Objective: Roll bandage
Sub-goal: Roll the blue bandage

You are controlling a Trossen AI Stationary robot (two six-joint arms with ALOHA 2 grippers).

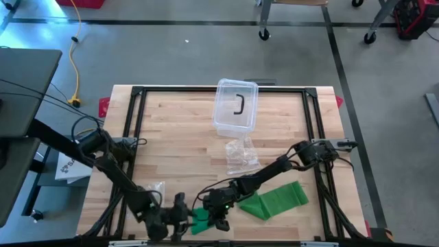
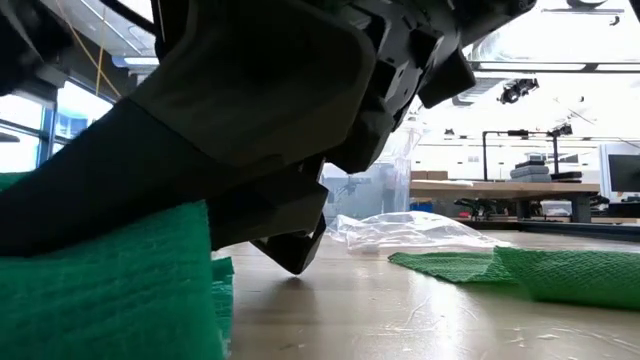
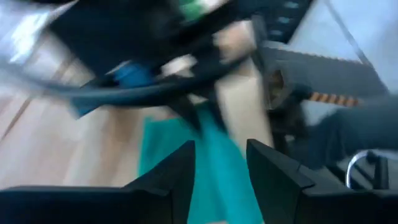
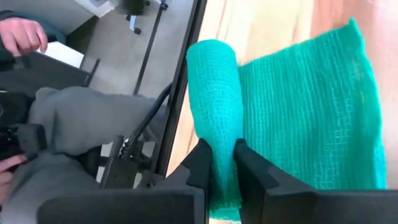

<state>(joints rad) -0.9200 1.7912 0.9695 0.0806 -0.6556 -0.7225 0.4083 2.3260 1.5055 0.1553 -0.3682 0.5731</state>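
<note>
High view: clear plastic container (image 1: pixel 235 107) at upper centre of surface (image 1: pixel 178 144), dark curved piece (image 1: pixel 239 104) inside. Right tool (image 4: pixel 222 163) pinches green bandage (image 4: pixel 214 112); left tool (image 3: pixel 221 163) parted.

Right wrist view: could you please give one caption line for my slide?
The right gripper pinches the rolled end of the green bandage at the wooden table edge.

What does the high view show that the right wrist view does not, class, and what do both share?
Only the high view shows the clear plastic container, the crumpled clear bag and the left pincer near the table's front edge. Only the right wrist view shows the right pincer shut on the rolled end of the green bandage, and a person's hand beyond the table. Both share the bandage's unrolled green mesh on the wooden table.
</note>
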